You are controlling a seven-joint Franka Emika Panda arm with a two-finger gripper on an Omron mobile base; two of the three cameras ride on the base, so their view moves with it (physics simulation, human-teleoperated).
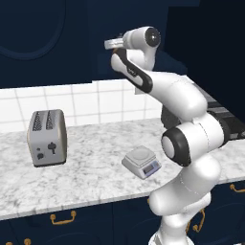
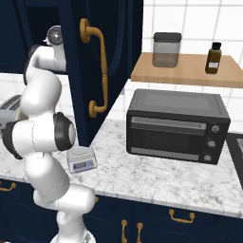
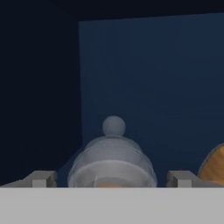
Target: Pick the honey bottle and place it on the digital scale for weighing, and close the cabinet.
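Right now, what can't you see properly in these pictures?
- Honey bottle, hand view: the bottom edge cuts off its orange body, so just the grey cap shows.
- Second bottle, hand view: cut off by the right edge.
- Tool: in the hand view, whether its fingertips touch the cap can't be told.
- Scale, right base view: the arm and cabinet door partly cover it; its display is too small to read.

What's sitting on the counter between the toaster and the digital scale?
Nothing: in the left base view, bare marble counter runs from the toaster to the digital scale.
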